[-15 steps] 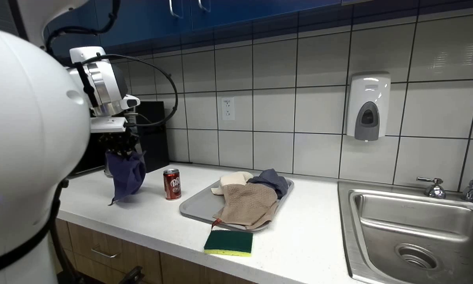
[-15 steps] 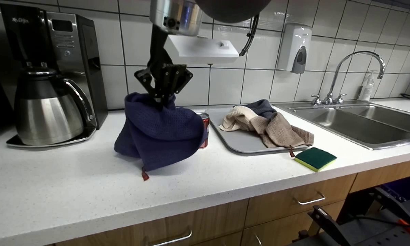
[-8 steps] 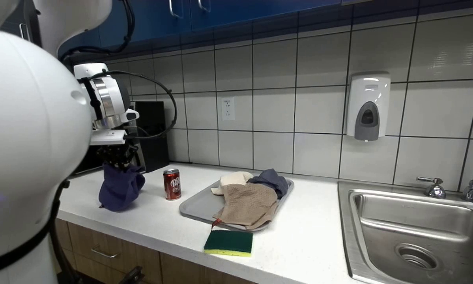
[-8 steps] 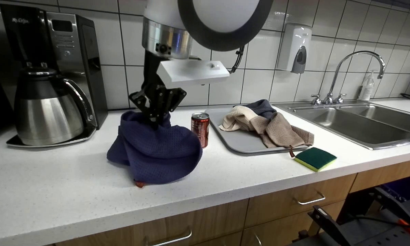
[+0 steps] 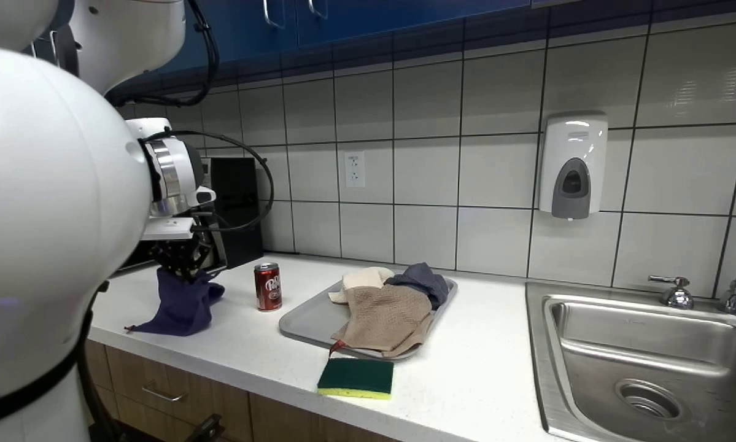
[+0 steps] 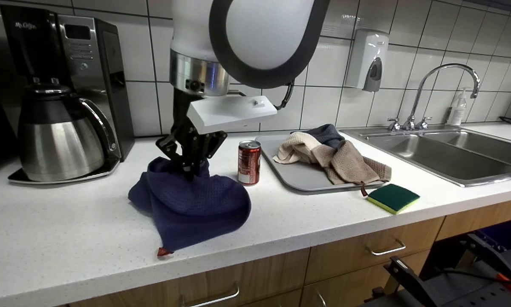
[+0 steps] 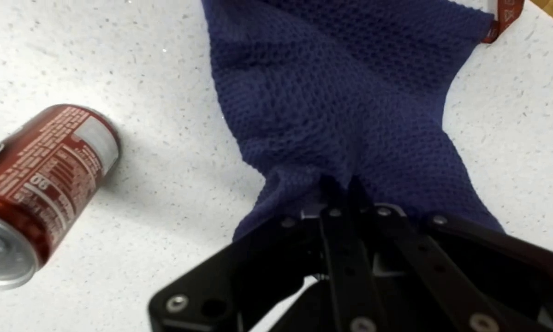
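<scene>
Black two-finger metal claw (image 7: 344,184) pinches navy-blue waffle-weave cloth (image 6: 197,207) near its top, fingers nearly together, fabric bunched at the tips. Cloth drapes from there, lower folds on white speckled bench (image 6: 67,230); corner with small red tag (image 6: 165,252) lies toward the front edge. Red-and-silver metal soda can (image 6: 249,166) upright just beside the cloth, gap between them in the wrist view. Past the can, grey flat rectangular tray (image 6: 291,177) carries three crumpled cloths: cream cloth (image 6: 300,147), brown textured cloth (image 6: 351,164), slate-blue cloth (image 6: 327,135). Green-and-yellow rectangular sponge (image 6: 393,198) just off the tray, by the bench's front edge. Black-and-silver boxy coffee maker (image 6: 119,85) with stainless steel carafe (image 6: 61,147) on the cloth's far side from the can. Stainless steel sink (image 5: 547,356) beyond the tray, well apart from the claw.
</scene>
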### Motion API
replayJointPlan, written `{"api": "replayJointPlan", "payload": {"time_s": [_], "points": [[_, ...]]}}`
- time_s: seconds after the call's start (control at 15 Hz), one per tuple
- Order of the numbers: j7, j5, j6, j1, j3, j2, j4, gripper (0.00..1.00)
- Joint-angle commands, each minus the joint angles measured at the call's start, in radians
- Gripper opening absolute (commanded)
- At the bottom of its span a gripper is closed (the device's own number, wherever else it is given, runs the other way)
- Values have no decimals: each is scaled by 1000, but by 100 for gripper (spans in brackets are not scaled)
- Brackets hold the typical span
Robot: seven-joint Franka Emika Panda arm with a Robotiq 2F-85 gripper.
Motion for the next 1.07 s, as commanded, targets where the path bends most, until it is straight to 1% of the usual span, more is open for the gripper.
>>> {"api": "replayJointPlan", "payload": {"time_s": [0.0, 0.27, 0.33, 0.4, 0.67, 0.73, 1.0], "points": [[45, -31, -42, 39, -35, 36, 49, 2], [42, -22, -50, 60, -57, 56, 66, 2], [46, -21, -51, 66, -63, 58, 68, 21], [43, -16, -53, 67, -64, 58, 72, 32], [51, -20, -44, 79, -81, 42, 75, 60], [52, -22, -42, 81, -86, 38, 75, 69], [45, -23, -24, 70, -111, 26, 69, 98]]}}
